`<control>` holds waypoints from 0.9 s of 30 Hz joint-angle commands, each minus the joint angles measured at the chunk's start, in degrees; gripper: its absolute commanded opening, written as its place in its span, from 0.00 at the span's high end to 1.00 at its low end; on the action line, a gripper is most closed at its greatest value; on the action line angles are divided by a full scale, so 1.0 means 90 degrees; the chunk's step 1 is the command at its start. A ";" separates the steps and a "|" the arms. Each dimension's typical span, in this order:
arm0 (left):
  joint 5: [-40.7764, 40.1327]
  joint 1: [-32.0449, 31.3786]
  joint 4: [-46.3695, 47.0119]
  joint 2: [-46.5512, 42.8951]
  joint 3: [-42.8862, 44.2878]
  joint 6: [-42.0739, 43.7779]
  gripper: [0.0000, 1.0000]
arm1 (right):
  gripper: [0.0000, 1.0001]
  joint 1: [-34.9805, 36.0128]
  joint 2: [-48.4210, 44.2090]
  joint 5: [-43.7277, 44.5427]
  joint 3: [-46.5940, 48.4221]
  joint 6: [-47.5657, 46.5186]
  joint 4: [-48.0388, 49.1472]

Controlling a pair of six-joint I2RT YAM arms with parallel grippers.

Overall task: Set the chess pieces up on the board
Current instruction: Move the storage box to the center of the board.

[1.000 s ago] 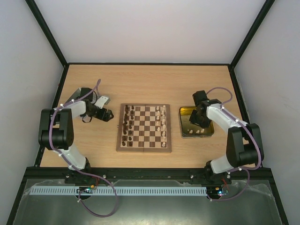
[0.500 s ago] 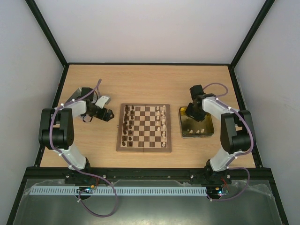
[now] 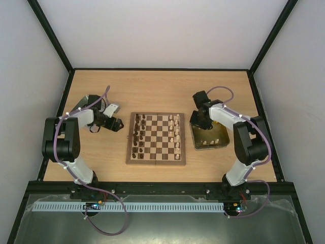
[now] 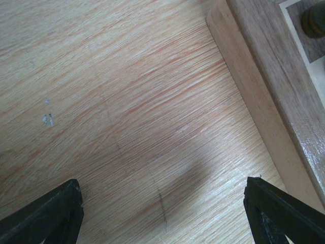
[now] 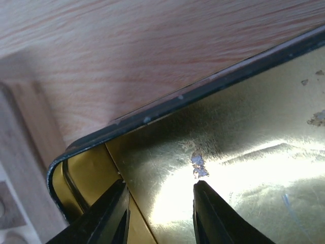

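Observation:
The board lies mid-table, with dark chess pieces along its left columns and cream ones along its right columns. A few cream pieces lie in the gold tray to its right. My right gripper hangs low over the tray's far-left corner. In the right wrist view its fingers stand apart over the bare gold floor, so the right gripper is open and holds nothing. My left gripper is wide open over bare table beside the board's left edge.
The tray's dark rim runs just ahead of the right fingers, and the board's corner lies beyond it to the left. One dark piece stands at the board's corner near the left gripper. Black frame posts and grey walls close in the table.
The right arm has swung left and away from me, from above the tray's middle to its far-left corner. The tray looks slightly turned. The left arm has not moved.

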 commanded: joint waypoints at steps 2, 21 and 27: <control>-0.0019 -0.0058 -0.0466 0.0079 -0.0178 -0.0018 0.13 | 0.65 0.0208 -0.0345 0.0209 -0.0022 -0.0032 -0.0375; -0.0007 -0.0057 -0.0494 -0.0165 -0.0265 -0.0020 0.13 | 0.62 0.0124 -0.2368 0.0900 -0.1025 0.0763 -0.1348; 0.0004 -0.0057 -0.0504 -0.0256 -0.0280 -0.0035 0.13 | 0.60 -0.1005 -0.2781 0.0792 -0.1230 0.0636 -0.1616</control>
